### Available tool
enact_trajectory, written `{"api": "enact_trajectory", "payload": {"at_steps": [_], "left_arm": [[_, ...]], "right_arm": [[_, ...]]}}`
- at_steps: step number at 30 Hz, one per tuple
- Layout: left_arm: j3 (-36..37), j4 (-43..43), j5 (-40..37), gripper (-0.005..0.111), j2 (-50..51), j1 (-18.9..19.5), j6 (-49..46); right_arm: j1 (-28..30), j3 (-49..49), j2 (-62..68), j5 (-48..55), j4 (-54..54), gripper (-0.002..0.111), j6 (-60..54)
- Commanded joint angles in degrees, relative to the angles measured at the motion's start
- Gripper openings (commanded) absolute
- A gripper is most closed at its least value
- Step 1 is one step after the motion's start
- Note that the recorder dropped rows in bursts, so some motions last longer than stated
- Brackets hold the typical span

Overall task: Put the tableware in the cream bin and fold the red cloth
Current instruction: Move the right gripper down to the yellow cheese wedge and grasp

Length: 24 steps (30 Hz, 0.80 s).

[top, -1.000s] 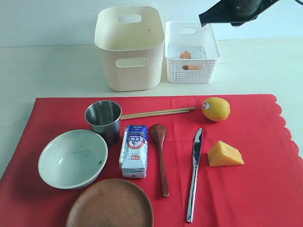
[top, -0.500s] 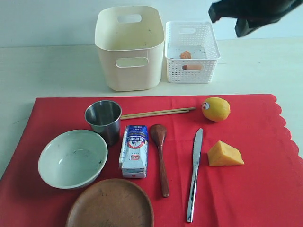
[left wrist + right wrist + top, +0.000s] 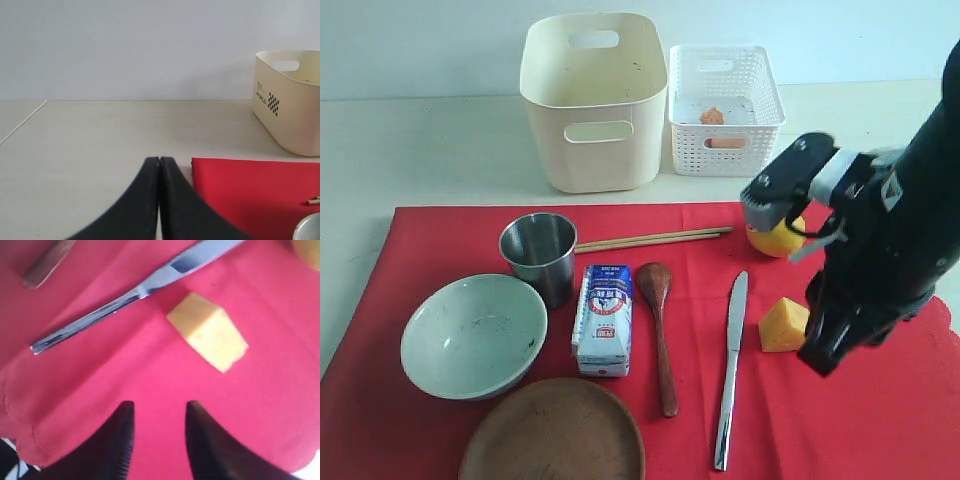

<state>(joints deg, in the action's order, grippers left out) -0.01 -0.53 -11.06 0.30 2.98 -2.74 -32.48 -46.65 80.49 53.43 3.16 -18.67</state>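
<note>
On the red cloth (image 3: 880,420) lie the steel cup (image 3: 539,250), pale bowl (image 3: 473,335), brown plate (image 3: 552,432), wooden spoon (image 3: 660,330), chopsticks (image 3: 653,238) and silver knife (image 3: 730,365). The cream bin (image 3: 594,100) stands behind the cloth. My right gripper (image 3: 820,352) hangs open over the cloth's right part, just right of the knife (image 3: 135,292) and beside the cheese (image 3: 209,332), with nothing between its fingers (image 3: 157,407). My left gripper (image 3: 159,161) is shut and empty over bare table, left of the cloth's corner (image 3: 250,185); the exterior view does not show it.
A milk carton (image 3: 604,320) lies between cup and spoon. The lemon (image 3: 775,238) and cheese wedge (image 3: 780,325) are partly covered by the right arm. A white lattice basket (image 3: 725,95) holding food pieces stands right of the cream bin (image 3: 290,100).
The right arm has swung down from above the basket to low over the right side of the cloth, now hiding part of the lemon and cheese. Nothing on the cloth has moved.
</note>
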Motion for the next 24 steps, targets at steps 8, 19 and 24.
{"api": "enact_trajectory", "payload": {"at_steps": [8,19,24], "left_arm": [[0.01,-0.58,-0.02,0.003,-0.3,-0.4,-0.03],[0.01,-0.58,-0.02,0.003,-0.3,-0.4,-0.03],[0.01,-0.58,-0.02,0.003,-0.3,-0.4,-0.03]], "right_arm": [[-3.88,1.72,4.41,-13.37,-11.0,0.078,-8.33],[-3.78,1.72,17.71,-15.9,-22.04,0.078,-7.94],[-3.78,1.72,19.61,-18.88,-21.32,0.068,-6.7]]}}
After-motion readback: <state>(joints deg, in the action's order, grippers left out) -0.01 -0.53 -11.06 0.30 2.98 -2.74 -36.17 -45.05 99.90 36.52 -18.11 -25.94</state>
